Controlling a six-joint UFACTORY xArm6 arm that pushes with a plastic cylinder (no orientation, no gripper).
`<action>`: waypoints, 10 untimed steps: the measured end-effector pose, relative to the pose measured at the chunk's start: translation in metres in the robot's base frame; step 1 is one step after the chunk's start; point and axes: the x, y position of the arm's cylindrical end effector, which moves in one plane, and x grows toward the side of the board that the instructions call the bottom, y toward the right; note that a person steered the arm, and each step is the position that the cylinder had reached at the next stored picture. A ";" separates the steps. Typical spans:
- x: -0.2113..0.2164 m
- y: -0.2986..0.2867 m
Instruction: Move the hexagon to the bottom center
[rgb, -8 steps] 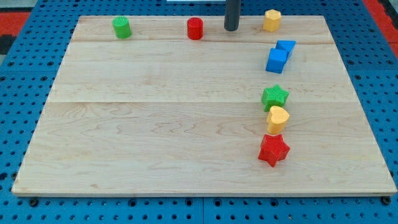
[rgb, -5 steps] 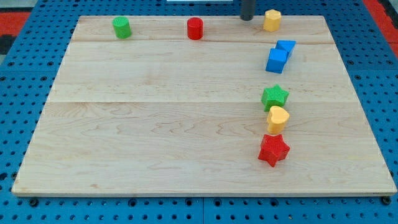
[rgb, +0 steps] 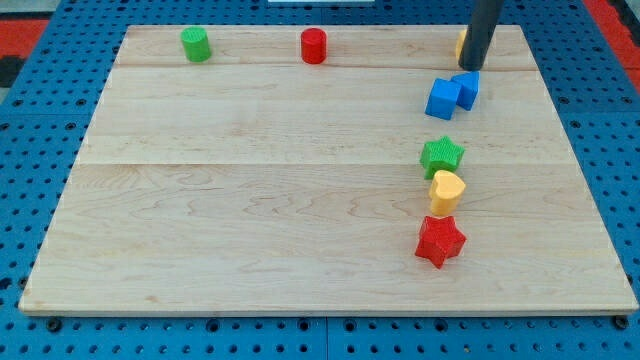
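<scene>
The yellow hexagon (rgb: 461, 42) sits at the view's top right, mostly hidden behind my dark rod; only a sliver of it shows at the rod's left edge. My tip (rgb: 471, 66) rests on the wooden board (rgb: 250, 200) just below and in front of the hexagon, right above the two blue blocks. It looks to be touching the rear blue block (rgb: 467, 88), which sits against the blue cube (rgb: 441, 99).
A green cylinder (rgb: 196, 43) and a red cylinder (rgb: 314, 45) stand along the top edge. Below the blue blocks, on the right, lie a green star (rgb: 442, 156), a yellow heart (rgb: 447, 189) and a red star (rgb: 440, 240).
My rod swung from the top centre to the right and down, now covering the yellow hexagon. The rear blue block shifted slightly down, against the blue cube.
</scene>
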 end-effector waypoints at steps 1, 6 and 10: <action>-0.024 0.017; 0.033 -0.073; 0.006 -0.048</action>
